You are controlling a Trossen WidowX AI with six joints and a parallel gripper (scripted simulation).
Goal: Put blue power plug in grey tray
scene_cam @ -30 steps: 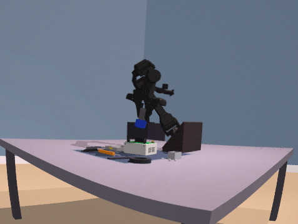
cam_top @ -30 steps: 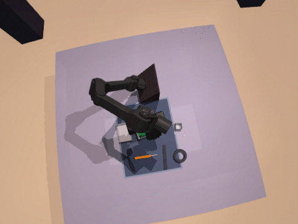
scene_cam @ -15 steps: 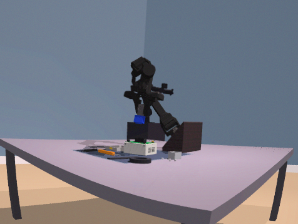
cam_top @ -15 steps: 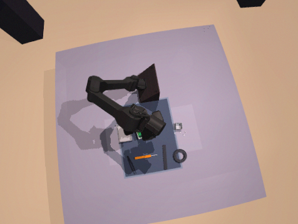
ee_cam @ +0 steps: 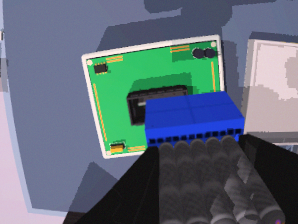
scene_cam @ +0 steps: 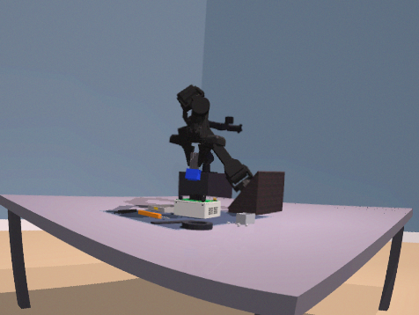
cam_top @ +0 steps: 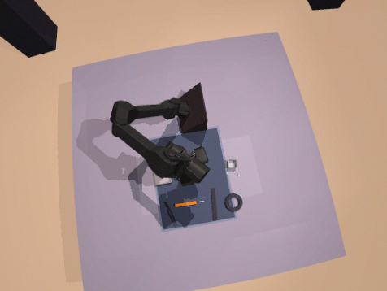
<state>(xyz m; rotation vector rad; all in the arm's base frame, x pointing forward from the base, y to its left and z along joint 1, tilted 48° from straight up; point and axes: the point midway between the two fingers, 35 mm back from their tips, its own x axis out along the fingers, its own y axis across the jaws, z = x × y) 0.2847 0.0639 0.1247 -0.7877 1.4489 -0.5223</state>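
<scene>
The arm point(cam_top: 136, 140) point(scene_cam: 226, 160) is black all over, with long, straight-sided links and chunky, angular joints. Near its top, in the upper middle of the exterior frame, sits a rounded drum shape point(scene_cam: 201, 106). At the wrist frame's lower edge, the gripper's fingers look black and tapered.
</scene>
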